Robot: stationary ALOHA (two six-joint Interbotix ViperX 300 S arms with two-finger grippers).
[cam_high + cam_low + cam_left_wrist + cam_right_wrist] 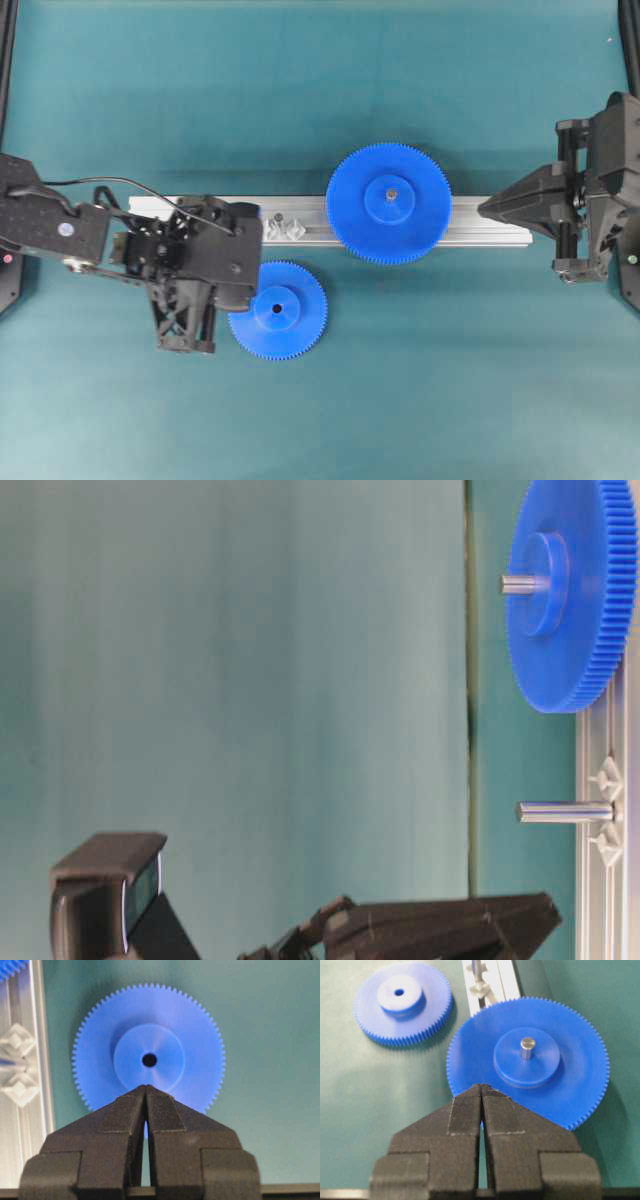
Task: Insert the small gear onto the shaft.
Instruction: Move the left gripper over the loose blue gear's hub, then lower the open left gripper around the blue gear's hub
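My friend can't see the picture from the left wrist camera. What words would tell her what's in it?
A small blue gear with a dark centre hole lies flat on a green table, and nothing holds it. The robot's black left hand points at it from the bottom edge, its fingers shut together and empty. A silver rail runs along the left side.

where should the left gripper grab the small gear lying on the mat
Probably the raised round hub at the centre of the small gear, taken from straight above. The gear lies flat on the green mat, so its thin toothed rim offers little to pinch, while the hub stands up with open space around it. The left gripper is shut now and would need to open first, keeping the centre hole clear for the shaft.
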